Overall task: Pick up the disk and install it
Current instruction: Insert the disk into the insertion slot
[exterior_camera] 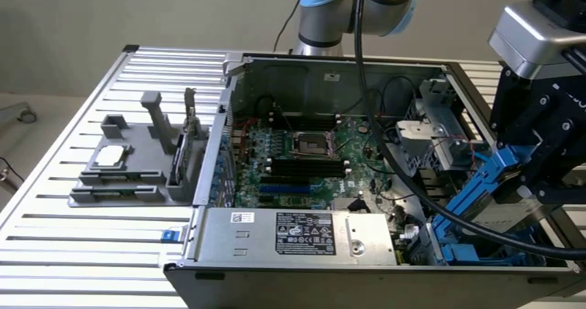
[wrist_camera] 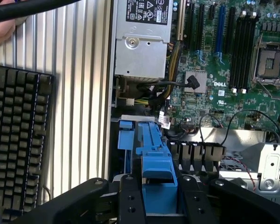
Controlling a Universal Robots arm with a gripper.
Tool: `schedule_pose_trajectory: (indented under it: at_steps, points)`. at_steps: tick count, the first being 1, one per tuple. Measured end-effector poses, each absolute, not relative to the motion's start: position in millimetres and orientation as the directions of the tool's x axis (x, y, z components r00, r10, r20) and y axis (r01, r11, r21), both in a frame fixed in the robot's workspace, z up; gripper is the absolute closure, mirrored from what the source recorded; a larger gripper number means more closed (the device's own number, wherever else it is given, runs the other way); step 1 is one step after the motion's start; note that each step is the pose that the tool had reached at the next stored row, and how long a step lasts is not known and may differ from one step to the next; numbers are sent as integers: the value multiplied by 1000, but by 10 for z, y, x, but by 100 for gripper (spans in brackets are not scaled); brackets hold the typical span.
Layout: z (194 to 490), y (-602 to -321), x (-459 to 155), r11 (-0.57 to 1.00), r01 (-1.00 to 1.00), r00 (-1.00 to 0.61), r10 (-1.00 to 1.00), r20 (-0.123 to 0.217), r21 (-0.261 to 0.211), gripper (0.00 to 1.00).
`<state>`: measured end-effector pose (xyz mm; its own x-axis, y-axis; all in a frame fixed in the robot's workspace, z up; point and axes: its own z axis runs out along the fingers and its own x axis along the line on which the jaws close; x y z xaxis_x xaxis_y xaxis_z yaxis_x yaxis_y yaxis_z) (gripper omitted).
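Disk [wrist_camera: 157, 184] clamped in my gripper [wrist_camera: 161, 203], one black finger [wrist_camera: 130, 200] on each side of its bright blue carrier. Jaws partway closed, pressed on the carrier's edges.

In the exterior view the disk [exterior_camera: 490, 189] hangs tilted over the open computer case [exterior_camera: 274, 285], on the exterior view's right. Its lower end is down inside the case's near corner on that side. Silver metal body shows behind the blue frame.

Just beyond it in the wrist view: blue drive-bay rails [wrist_camera: 126, 140] fixed in the case. Whether the carrier touches them I cannot tell. Thick black cable [exterior_camera: 458, 221] runs down from my arm and curves across that corner of the case.

Next out: grey power supply [exterior_camera: 293, 235] with a printed label, along the case's near wall. Beyond that, the green motherboard [exterior_camera: 357, 161], with black memory slots [exterior_camera: 307, 166] and a CPU socket [exterior_camera: 309, 142] near its middle.

Case sits on a ribbed aluminium surface [exterior_camera: 73, 247]. At the exterior view's left, outside the case, a grey holder fixture [exterior_camera: 137, 175] with a small square silver chip [exterior_camera: 112, 156] resting on it. Wrist view also catches a black keyboard [wrist_camera: 18, 140] lying on the surface beside the case.

Farthest back: my arm's blue-and-grey joint [exterior_camera: 334, 7], behind the case's rear wall.
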<state>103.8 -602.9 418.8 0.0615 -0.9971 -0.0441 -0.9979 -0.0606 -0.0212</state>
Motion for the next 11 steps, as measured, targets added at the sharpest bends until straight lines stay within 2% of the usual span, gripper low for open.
schedule_pose_trajectory:
  at_steps: [3, 4, 11]
  points:
    - [4186, -6028, 1038, -61, -998, 61, -997, -44, -21, 65]
    - [4186, -6028, 1038, -61, -998, 61, -997, -44, -21, 59]
    - [4180, -6029, 1038, -61, -998, 61, -997, -44, -21, 59]
